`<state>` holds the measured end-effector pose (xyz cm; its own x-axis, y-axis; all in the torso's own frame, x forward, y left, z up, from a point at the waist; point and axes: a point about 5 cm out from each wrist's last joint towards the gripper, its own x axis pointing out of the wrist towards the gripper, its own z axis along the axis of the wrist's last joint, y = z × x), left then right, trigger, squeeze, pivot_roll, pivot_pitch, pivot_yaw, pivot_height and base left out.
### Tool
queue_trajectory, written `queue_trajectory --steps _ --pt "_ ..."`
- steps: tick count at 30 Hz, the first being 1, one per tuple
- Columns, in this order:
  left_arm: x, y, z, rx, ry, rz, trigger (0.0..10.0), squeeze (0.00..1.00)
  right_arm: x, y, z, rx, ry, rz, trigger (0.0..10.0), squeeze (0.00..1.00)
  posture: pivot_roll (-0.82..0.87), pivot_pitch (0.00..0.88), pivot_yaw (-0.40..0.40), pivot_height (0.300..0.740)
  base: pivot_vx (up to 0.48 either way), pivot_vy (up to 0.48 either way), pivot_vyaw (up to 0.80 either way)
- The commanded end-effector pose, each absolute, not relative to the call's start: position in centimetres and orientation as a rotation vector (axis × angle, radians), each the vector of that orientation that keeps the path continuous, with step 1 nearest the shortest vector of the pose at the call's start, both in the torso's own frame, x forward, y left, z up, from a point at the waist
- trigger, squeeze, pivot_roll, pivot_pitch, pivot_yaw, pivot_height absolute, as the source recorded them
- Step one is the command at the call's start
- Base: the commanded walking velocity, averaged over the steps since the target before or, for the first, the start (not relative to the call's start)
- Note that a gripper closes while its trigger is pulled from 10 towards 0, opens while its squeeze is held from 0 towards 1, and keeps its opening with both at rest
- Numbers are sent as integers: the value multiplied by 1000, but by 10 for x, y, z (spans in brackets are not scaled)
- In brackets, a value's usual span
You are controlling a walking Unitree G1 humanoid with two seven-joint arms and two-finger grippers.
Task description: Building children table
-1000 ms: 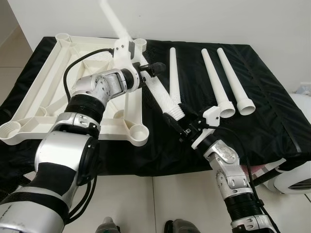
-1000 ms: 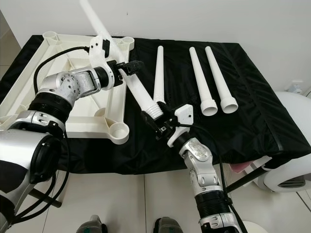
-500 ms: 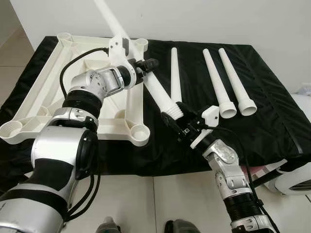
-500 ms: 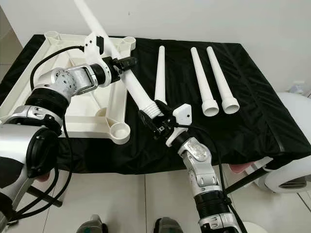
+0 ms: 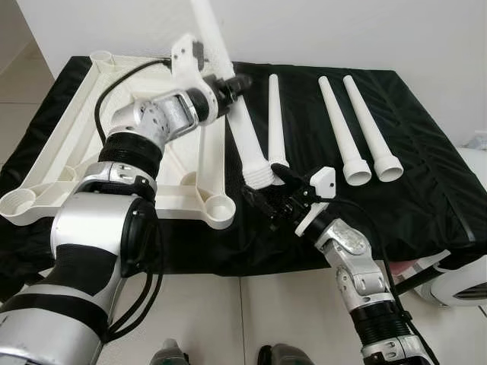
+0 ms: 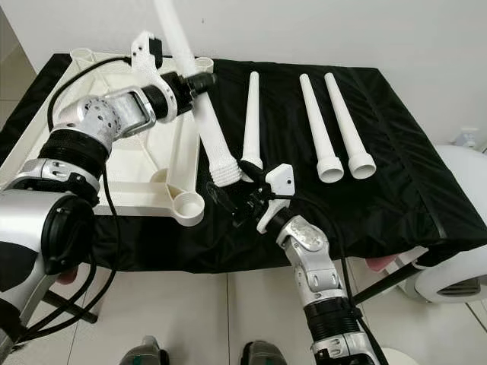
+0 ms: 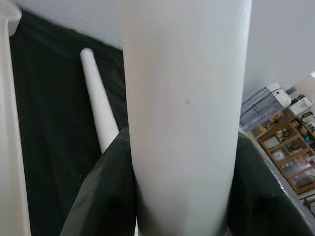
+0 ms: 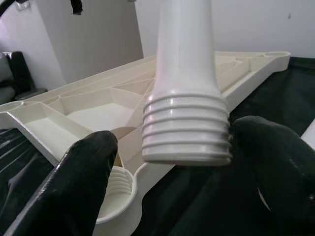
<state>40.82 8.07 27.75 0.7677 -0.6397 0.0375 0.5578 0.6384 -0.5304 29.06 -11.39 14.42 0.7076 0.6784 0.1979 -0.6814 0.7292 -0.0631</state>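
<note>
- The left gripper [image 5: 237,81] has its two fingers [image 7: 106,196] closed around the shaft of a white table leg [image 5: 242,133], gripping it part-way along and holding it steeply tilted above the table.
- The right gripper [image 5: 268,199] sits just below that leg's threaded end [image 8: 186,129], its fingers [image 8: 81,182] spread wide to either side of the threads, with a gap showing on one side only.
- The threaded end hangs close to a corner socket [image 5: 218,205] of the white tabletop frame [image 5: 57,156], which lies upside down on a black cloth [image 5: 426,137].
- Four legs in all: one held, three lying [image 5: 275,122] [image 5: 341,131] [image 5: 371,129] side by side on the cloth.
</note>
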Motion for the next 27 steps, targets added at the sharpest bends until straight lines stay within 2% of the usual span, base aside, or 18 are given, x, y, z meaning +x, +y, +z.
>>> queue_trajectory --steps 1,6,7,8,14,22,27 --pt "402 73 290 -529 82 -867 10000 0 291 -116 148 28 -220 759 10000 1000 -37 0 -1 740 0 0 0" --pt "393 68 302 -462 1 -927 10000 0 298 -119 156 41 -219 708 10000 1000 -37 0 -7 740 0 0 0" --pt "388 66 307 -427 -39 -954 10000 0 302 -121 161 48 -214 685 10000 24 -37 0 -9 740 0 0 0" --pt "383 64 310 -392 -75 -971 10000 0 306 -122 166 43 -201 668 10000 0 -36 0 -10 740 0 0 0" --pt "372 57 309 -321 -162 -980 10000 0 321 -131 179 -49 -169 615 10000 0 -35 0 -18 740 0 0 0" --pt "365 48 298 -244 -177 -983 10000 0 325 -130 192 -58 -184 641 10000 0 -31 0 -20 740 0 0 0" --pt "362 40 285 -190 -164 -976 10000 0 325 -120 198 -92 -183 706 10000 0 -28 0 -24 740 0 0 0"
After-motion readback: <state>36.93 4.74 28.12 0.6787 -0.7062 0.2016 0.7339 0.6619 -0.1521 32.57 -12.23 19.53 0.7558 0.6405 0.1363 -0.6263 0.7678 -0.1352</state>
